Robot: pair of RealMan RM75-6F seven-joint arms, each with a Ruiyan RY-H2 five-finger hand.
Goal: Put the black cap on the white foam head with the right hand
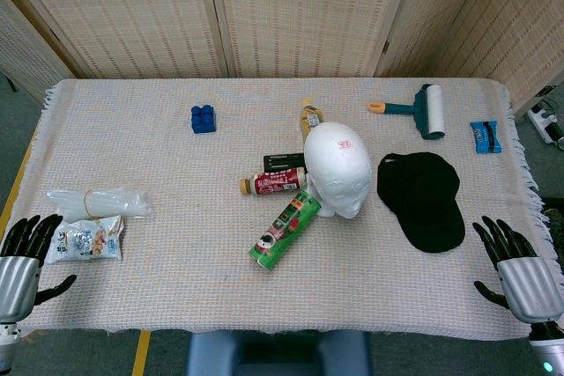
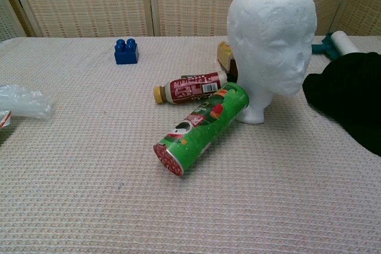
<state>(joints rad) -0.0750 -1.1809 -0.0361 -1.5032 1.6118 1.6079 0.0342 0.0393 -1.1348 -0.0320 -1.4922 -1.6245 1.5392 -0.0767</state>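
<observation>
The flat black fabric cap (image 1: 421, 199) lies on the woven tablecloth (image 1: 176, 244), its long axis running from the far left to the near right, just right of the upright white foam head (image 1: 338, 168). The right hand (image 1: 515, 263) hovers near the cap's near-right end, apart from it, fingers spread and holding nothing. The left hand (image 1: 24, 261) is likewise spread.

Surface: table under beige woven cloth (image 1: 176, 244) | centre: white foam head (image 1: 338, 169), upright; green snack tube (image 1: 285, 230) on its side at 7 o'clock of it; red-labelled bottle (image 1: 274, 184) lying at 9 | 3 o'clock: black cap (image 1: 421, 198) | 11 o'clock: blue toy brick (image 1: 204, 119) | 1 o'clock: teal lint roller (image 1: 419, 109) | 8 o'clock: clear plastic bag (image 1: 97, 202)
</observation>
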